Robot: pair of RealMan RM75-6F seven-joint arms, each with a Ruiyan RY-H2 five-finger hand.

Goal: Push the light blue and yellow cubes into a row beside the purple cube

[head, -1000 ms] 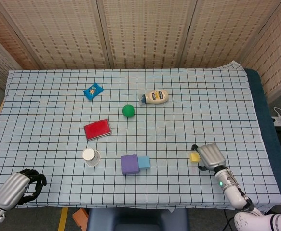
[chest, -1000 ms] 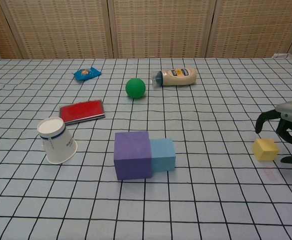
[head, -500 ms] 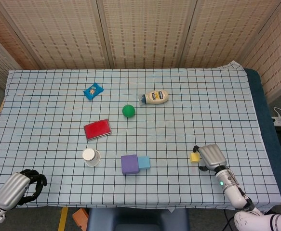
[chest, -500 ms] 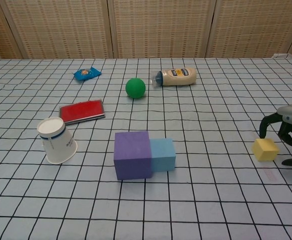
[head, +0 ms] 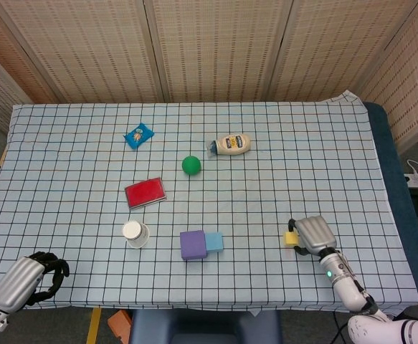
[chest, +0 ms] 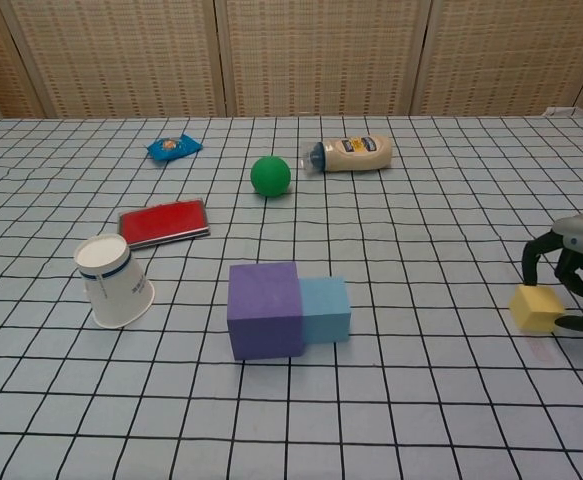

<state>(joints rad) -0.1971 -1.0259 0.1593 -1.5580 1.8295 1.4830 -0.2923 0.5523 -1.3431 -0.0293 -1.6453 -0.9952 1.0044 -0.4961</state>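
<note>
**Yellow cube waited at the right hand, well apart from the row**

At the lower left of the head view, the left hand sat at the counter's edge with its fingers curled in on nothing; the chest view did not show it. Near the lower middle, the purple cube stood with the light blue cube touching its right face, so that half of the row looked done. Well apart to the right lay the yellow cube, with the right hand just beside it on its right, fingers arched down and apart around the cube's far and right sides, gripping nothing that could be seen. The cube thus lay to the left of the hand, on the side towards the row, and the right hand was by far the nearer one; a leftward push seemed called for. Whether any fingertip touched the cube could not be told, and the chest frame cut off most of the hand.
</note>
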